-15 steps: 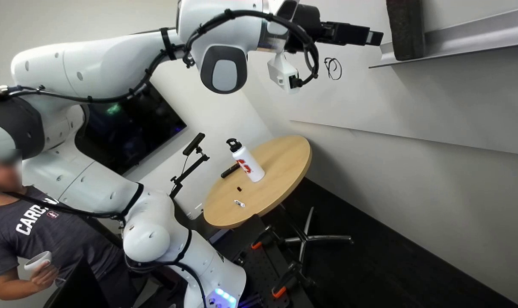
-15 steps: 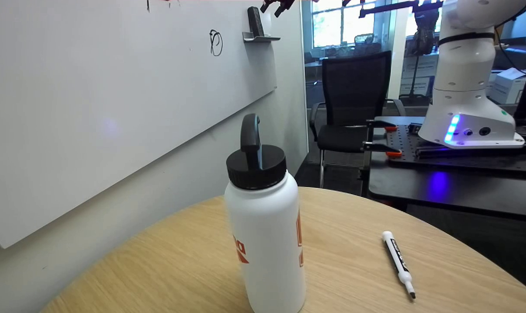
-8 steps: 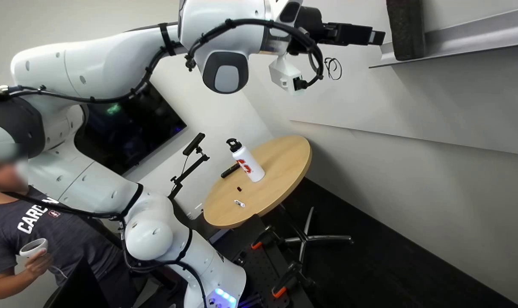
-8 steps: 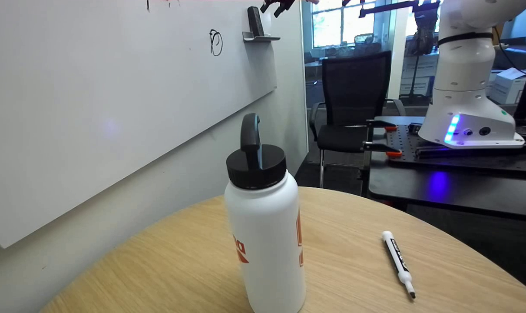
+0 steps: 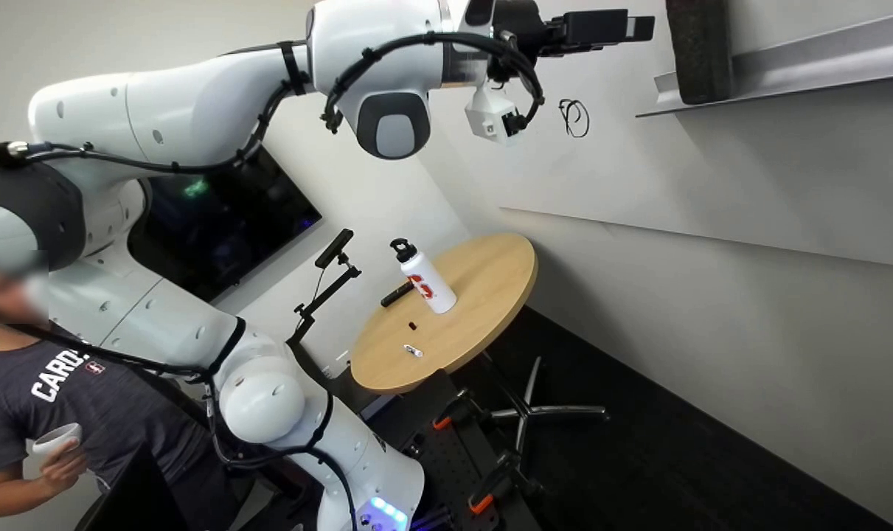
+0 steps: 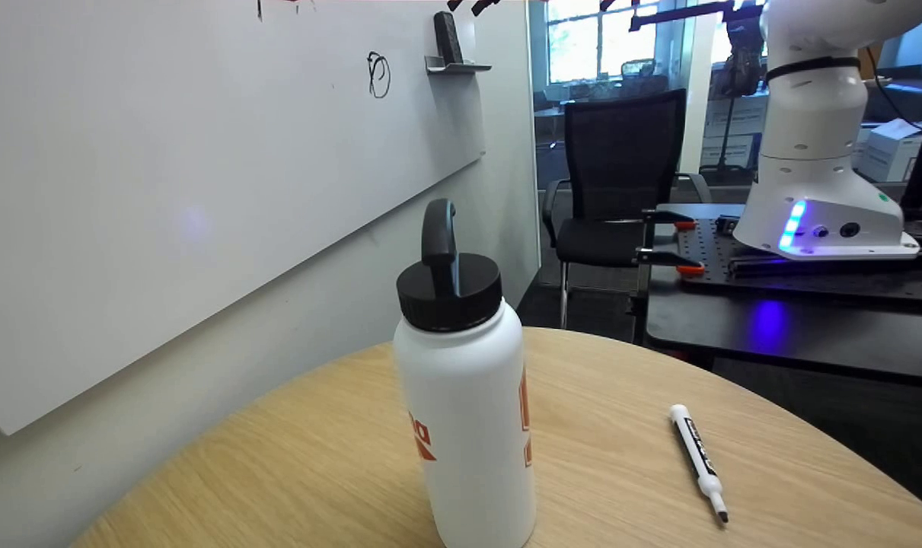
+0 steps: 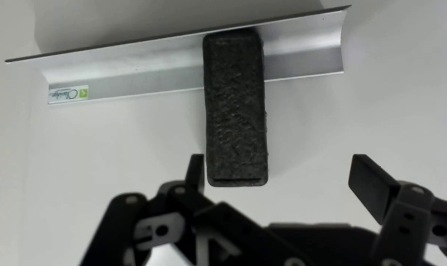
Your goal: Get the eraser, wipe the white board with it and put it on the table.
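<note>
The eraser [image 7: 236, 111], a nearly black block, stands upright on a metal ledge of the white board [image 7: 134, 147]; it also shows in both exterior views [image 5: 700, 51] [image 6: 448, 38]. My gripper [image 7: 278, 162] is open and empty. In the wrist view the left finger is close beside the eraser's near end and the right finger is well to its right. In an exterior view the fingertips [image 5: 644, 28] are a short gap from the eraser. The white board [image 6: 164, 152] bears black scribbles. The round tan table [image 5: 483, 273] stands lower down, away from the gripper.
The metal ledge [image 7: 134, 74] sticks out from the board around the eraser's end. A white bottle [image 5: 430, 284], a marker [image 6: 700, 460] and a small black cap [image 5: 412, 325] are on the table. A person [image 5: 85, 413] is beside the arm. A dark monitor [image 5: 225, 221] hangs behind.
My gripper has moved upward in both exterior views, mostly in the last half second, and its fingertips now nearly leave the top of one picture. The eraser has not moved.
</note>
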Controlling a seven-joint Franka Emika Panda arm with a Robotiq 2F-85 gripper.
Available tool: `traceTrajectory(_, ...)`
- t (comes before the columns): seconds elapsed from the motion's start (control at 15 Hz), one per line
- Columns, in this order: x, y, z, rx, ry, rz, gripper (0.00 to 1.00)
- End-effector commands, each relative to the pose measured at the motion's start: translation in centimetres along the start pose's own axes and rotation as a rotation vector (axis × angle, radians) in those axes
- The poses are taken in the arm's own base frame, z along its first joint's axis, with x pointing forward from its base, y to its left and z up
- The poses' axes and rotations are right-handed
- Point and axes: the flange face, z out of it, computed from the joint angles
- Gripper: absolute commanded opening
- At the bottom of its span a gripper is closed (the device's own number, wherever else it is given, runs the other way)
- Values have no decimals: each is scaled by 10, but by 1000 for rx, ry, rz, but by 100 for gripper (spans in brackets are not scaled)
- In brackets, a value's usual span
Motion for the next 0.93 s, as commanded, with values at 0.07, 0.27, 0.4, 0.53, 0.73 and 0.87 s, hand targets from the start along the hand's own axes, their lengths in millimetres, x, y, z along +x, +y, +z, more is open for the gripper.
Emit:
traceTrajectory(0.07, 0, 9, -4, -41, 49, -45, 100)
traceTrajectory(0.27, -1, 20, -4, -25, 42, -45, 100)
traceTrajectory(0.4, -5, 25, -2, -2, 30, -23, 100)
traceTrajectory(0.53, -9, 29, 1, 2, 29, -7, 100)
traceTrajectory(0.73, -13, 29, 5, 13, 31, 7, 100)
traceTrajectory(0.87, -15, 26, 10, 12, 32, 5, 100)
